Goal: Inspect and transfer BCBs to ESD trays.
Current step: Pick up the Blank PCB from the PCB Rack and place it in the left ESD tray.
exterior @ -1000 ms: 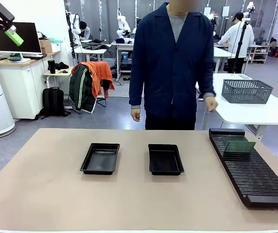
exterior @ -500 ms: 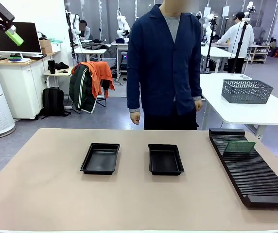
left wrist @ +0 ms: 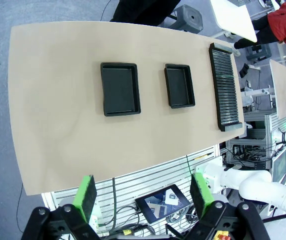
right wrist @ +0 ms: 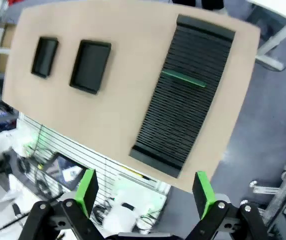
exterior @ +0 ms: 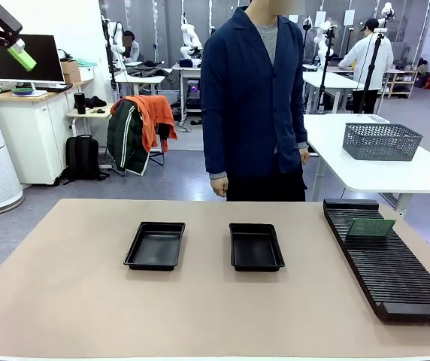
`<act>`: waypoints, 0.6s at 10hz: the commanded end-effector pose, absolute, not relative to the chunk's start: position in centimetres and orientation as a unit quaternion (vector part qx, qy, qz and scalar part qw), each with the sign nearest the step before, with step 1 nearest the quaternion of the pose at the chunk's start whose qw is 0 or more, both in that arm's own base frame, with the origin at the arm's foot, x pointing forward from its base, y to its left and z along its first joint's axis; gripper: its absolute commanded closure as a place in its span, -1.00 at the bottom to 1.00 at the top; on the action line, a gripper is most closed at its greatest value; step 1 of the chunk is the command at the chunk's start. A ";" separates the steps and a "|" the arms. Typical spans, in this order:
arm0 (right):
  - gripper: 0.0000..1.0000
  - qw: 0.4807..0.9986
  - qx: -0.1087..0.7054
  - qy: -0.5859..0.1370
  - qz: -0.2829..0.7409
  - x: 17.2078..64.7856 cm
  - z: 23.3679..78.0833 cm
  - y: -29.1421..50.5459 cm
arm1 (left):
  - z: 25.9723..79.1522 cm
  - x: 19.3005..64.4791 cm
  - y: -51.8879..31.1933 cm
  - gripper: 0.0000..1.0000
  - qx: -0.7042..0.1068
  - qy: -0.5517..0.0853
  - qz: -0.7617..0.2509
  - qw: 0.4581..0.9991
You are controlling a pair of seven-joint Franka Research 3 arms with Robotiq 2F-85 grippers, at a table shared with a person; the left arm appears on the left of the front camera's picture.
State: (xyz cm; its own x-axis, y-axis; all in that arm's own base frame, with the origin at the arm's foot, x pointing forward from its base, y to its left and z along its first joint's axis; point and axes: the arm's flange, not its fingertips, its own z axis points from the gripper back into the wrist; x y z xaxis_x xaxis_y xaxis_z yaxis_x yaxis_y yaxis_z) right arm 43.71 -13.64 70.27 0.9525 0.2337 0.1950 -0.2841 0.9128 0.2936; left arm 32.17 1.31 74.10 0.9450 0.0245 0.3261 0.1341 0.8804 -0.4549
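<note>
Two black ESD trays lie side by side mid-table with nothing in them, the left tray [exterior: 155, 246] [left wrist: 119, 88] [right wrist: 45, 56] and the right tray [exterior: 256, 247] [left wrist: 179, 85] [right wrist: 90, 66]. One pale-green BCB [exterior: 370, 228] [left wrist: 224, 76] [right wrist: 184, 79] stands in a slot near the far end of the long black rack [exterior: 395, 278] [left wrist: 225, 100] [right wrist: 183, 125]. My left gripper [exterior: 3, 69] [left wrist: 144, 194] hangs open high above the table's left side, holding nothing. High over the right side, my right gripper [right wrist: 145, 191] is open too, and holds nothing.
A person in a dark blue jacket [exterior: 256, 98] stands at the far edge of the tan table [exterior: 87, 301], hands [exterior: 219, 186] at their sides. A grey mesh basket [exterior: 381, 141] sits on a white table behind the rack.
The person has shifted slightly. Trays, rack, board and left gripper have not moved.
</note>
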 end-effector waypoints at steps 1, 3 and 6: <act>-1.00 0.961 0.115 -0.069 0.240 45.1 68.9 -14.3 | 74.0 32.2 1.4 -1.00 -0.248 -0.167 -0.026 0.954; -1.00 0.932 0.082 -0.064 0.346 46.3 66.6 -14.7 | 74.0 32.2 1.4 -1.00 -0.248 -0.167 -0.026 0.954; -1.00 0.854 0.063 -0.088 0.508 48.6 63.2 -15.6 | 74.0 32.2 1.4 -1.00 -0.248 -0.167 -0.026 0.954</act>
